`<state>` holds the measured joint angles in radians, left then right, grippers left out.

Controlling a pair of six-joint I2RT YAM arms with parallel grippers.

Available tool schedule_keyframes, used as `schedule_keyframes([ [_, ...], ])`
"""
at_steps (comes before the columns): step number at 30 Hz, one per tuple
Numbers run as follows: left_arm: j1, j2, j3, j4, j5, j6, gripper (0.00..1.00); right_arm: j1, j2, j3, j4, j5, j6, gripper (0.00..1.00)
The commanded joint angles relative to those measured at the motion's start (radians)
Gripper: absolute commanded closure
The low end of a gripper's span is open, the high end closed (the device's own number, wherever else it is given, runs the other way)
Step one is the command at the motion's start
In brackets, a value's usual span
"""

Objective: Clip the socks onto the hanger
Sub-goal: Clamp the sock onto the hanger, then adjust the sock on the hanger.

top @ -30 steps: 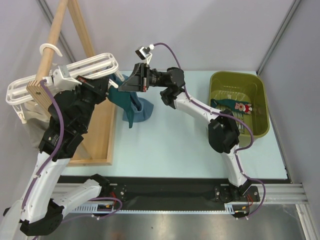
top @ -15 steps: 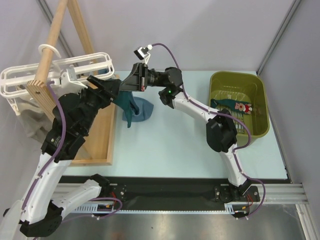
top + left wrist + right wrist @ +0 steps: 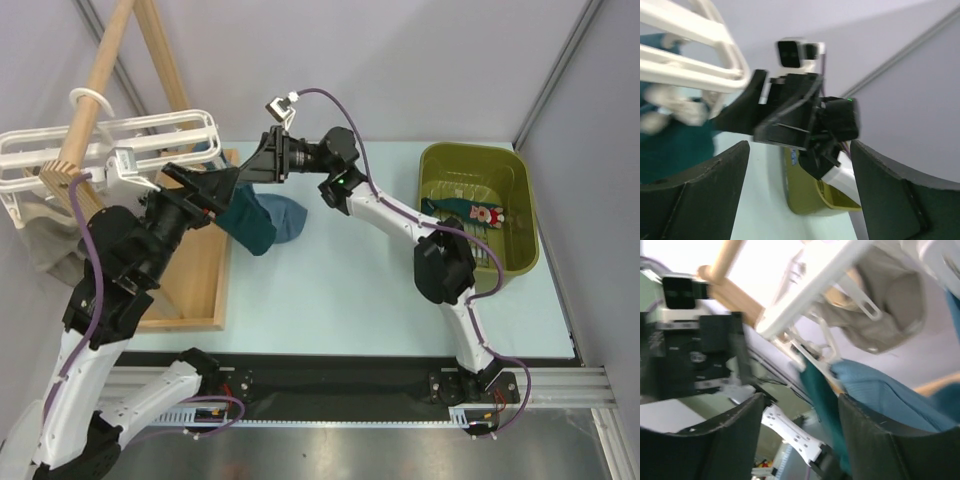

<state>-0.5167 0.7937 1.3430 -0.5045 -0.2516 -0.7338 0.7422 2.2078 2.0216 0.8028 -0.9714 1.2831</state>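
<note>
Left gripper [image 3: 799, 147] and right gripper [image 3: 800, 400] both gape empty by the hanger [image 3: 150, 135]. The socks [image 3: 262, 222] apparently hang clipped at the worktop's far left. Next, likely: keep handling the teal sock at the hanger.

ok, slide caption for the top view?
Left pincer and right pincer open by white hanger, teal sock hanging; spare sock in green bin.

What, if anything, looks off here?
Nothing stands out. Hanger hangs on the rack, teal sock and blue sock dangle from its right end, a sock lies in the bin; nothing spilled.
</note>
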Motion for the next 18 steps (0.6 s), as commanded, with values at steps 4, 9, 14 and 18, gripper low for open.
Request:
schedule_keyframes([
  [4,-0.003,-0.059,0.071,0.101,0.302,0.056,0.22,0.035,-0.213,-0.058,-0.568,0.043,-0.511,0.26],
  [9,-0.005,-0.073,0.156,0.144,0.466,0.065,0.30,0.130,-0.353,-0.076,-1.051,0.329,-0.881,0.21],
  [14,-0.005,-0.109,0.199,0.193,0.548,0.079,0.32,0.284,-0.427,-0.252,-1.061,0.632,-0.992,0.27],
  [18,-0.005,-0.136,0.216,0.196,0.538,0.094,0.33,0.358,-0.421,-0.359,-0.906,0.899,-0.967,0.38],
])
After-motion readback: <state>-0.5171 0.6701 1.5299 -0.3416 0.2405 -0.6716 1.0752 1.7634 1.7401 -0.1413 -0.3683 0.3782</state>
